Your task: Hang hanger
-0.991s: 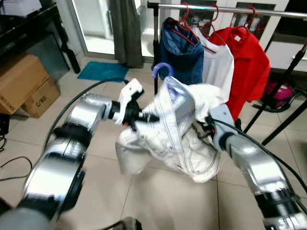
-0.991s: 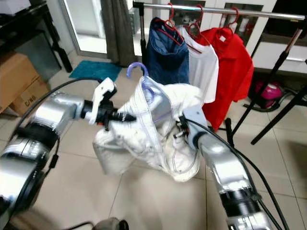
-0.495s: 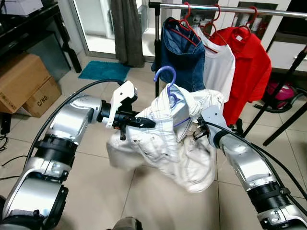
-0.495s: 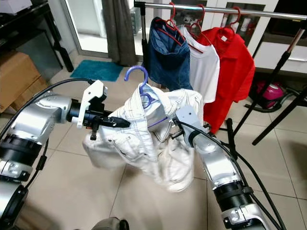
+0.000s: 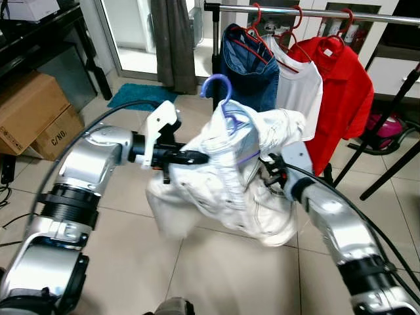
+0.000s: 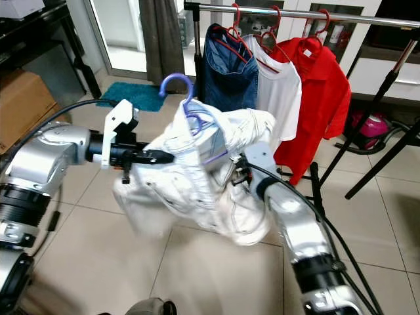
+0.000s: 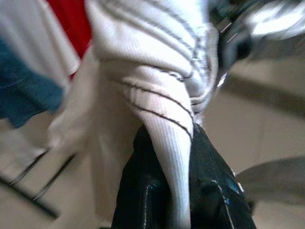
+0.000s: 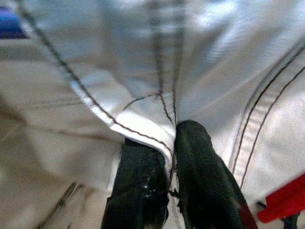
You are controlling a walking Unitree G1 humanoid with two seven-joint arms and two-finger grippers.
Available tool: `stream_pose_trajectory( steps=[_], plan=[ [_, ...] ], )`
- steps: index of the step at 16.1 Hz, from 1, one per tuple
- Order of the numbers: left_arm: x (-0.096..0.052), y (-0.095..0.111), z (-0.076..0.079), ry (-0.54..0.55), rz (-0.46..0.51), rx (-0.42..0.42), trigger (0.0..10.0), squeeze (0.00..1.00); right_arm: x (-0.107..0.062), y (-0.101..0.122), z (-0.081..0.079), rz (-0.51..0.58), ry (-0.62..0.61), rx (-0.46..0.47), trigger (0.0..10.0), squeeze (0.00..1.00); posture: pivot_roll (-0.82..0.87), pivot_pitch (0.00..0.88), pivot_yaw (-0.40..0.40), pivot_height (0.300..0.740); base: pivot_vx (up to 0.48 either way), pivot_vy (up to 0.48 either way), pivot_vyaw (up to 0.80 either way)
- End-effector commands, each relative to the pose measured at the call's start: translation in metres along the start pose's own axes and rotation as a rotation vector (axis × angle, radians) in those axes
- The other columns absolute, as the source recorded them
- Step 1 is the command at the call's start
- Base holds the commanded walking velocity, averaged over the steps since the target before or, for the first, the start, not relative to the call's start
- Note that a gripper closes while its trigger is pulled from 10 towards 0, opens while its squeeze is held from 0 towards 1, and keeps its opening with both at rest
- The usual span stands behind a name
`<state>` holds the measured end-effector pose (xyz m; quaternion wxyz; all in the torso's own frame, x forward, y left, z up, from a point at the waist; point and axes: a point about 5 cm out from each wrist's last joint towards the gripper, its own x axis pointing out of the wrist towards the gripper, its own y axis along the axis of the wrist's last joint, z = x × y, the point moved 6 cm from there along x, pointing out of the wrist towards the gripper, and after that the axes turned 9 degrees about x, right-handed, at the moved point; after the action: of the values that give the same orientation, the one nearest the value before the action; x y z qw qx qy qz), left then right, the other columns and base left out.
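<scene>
A white garment (image 5: 230, 170) with dark stitching hangs on a purple hanger (image 5: 222, 92) whose hook points up, held between my two arms in front of a clothes rail (image 5: 308, 13). My left gripper (image 5: 197, 157) is shut on a fold of the white garment (image 7: 174, 143) at its left side. My right gripper (image 5: 266, 174) is shut on the white garment's seam (image 8: 164, 150) at its right side. The hanger's hook sits below the rail and to the left of the hung clothes.
On the rail hang a blue denim piece (image 5: 246, 69), a white shirt (image 5: 298, 92) and a red shirt (image 5: 341, 85) on red hangers. Black rack legs (image 5: 387, 174) spread at right. Cardboard boxes (image 5: 33, 111) stand at left, a teal mat (image 5: 134, 95) beyond.
Both grippers have lifted the garment and hanger a little higher and leftward. The hook now stands nearer the rail's height. The lower cloth swings and blurs.
</scene>
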<state>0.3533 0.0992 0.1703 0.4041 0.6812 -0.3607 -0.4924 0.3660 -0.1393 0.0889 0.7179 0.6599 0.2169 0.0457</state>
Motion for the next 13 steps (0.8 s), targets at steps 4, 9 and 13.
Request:
stream_pose_trajectory(
  steps=[4, 9, 13],
  plan=[
    [-0.016, -0.014, -0.031, 0.166, -0.124, 0.126, 0.0, 0.00, -0.042, 0.030, 0.004, 0.113, 0.231, -0.026, 10.0, 1.00, -0.04, 0.000, 0.074, 0.740, 0.000, 0.000, 0.00],
    [-0.026, -0.026, -0.044, 0.204, -0.190, 0.190, 0.0, 0.00, -0.090, 0.037, -0.032, 0.056, 0.611, -0.075, 10.0, 1.00, -0.06, 0.000, 0.086, 0.740, 0.000, 0.000, 0.00],
    [-0.025, -0.032, -0.033, 0.099, -0.207, 0.312, 0.0, 0.00, -0.077, 0.069, -0.008, 0.149, 0.505, -0.129, 10.0, 1.00, -0.06, 0.000, 0.081, 0.740, 0.000, 0.000, 0.00]
  ],
)
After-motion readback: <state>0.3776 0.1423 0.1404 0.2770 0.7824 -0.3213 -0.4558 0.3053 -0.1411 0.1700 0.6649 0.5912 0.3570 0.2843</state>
